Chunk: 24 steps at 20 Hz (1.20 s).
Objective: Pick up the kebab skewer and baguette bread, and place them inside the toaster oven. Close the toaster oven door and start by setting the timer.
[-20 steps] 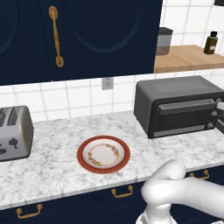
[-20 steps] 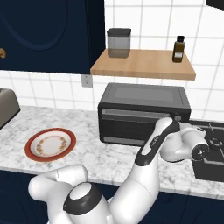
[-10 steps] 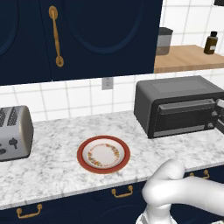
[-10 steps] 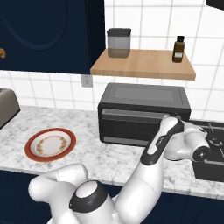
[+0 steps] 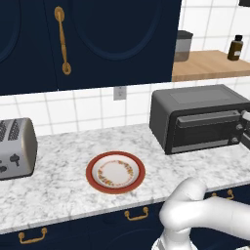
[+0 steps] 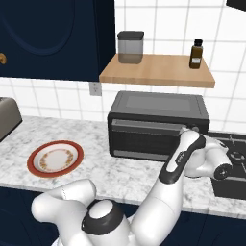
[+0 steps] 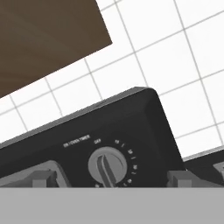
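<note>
On the right part of the white-and-grey marble counter (image 5: pixel 63 190), against the white tiled wall, stands the large dark grey boxy toaster oven (image 5: pixel 201 118) with its window-fronted, bottom-hinged toaster oven door (image 5: pixel 204 133) shut upright. In the right base view the white arm bends up from the lower left and reaches to the oven's right front corner, where the knob column sits; the two-finger gripper (image 7: pixel 109 178) itself is hard to make out there. In the hand view the 2 dark finger tips (image 7: pixel 41 179) rise well apart at the bottom, 1 on each side of a round grey timer knob (image 7: pixel 107 166) ringed with small white marks. The jaws stand wide open with nothing between them, and I cannot tell if either tip touches the oven face.

A round white plate with a red patterned rim (image 5: pixel 115 172) lies on the counter well left of the oven, with no food visible on it. Further left sits a silver slot toaster (image 5: pixel 16 148). Above the oven, a light wooden shelf (image 6: pixel 157 71) carries a grey lidded canister (image 6: pixel 130 47) and a small brown bottle (image 6: pixel 195 54). The kebab skewer and baguette cannot be made out through the door window.
</note>
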Motion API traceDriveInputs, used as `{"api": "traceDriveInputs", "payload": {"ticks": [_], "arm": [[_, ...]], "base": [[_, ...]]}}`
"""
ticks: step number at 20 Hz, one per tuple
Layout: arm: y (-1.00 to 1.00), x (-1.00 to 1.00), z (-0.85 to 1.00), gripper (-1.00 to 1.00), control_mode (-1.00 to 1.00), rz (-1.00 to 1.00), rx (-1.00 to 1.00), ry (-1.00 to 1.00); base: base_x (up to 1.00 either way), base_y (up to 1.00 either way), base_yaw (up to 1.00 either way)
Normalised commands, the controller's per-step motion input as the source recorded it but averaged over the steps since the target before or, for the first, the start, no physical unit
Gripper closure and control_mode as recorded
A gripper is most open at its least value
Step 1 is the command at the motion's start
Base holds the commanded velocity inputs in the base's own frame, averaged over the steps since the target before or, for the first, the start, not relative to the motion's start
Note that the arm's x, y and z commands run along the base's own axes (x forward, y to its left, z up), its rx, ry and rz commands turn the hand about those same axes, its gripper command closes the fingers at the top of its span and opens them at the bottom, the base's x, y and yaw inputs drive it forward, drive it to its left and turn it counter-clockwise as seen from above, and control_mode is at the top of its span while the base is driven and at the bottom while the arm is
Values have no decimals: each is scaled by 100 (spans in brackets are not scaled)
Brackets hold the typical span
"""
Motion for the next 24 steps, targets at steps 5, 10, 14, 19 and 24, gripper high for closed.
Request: {"api": "traceDriveInputs", "payload": {"ticks": [5,10,14,19,24], "arm": [[2,10,0,-100,-100,-3,0,0],[1,3,0,-100,-100,-1,0,0],[13,0,0,-100,-100,-4,0,0],[12,2,0,-100,-100,-4,0,0],[0,23,0,-100,-100,-2,0,0]], "base": [[0,0,0],[0,0,0],[0,0,0],[0,0,0],[0,0,0]]}}
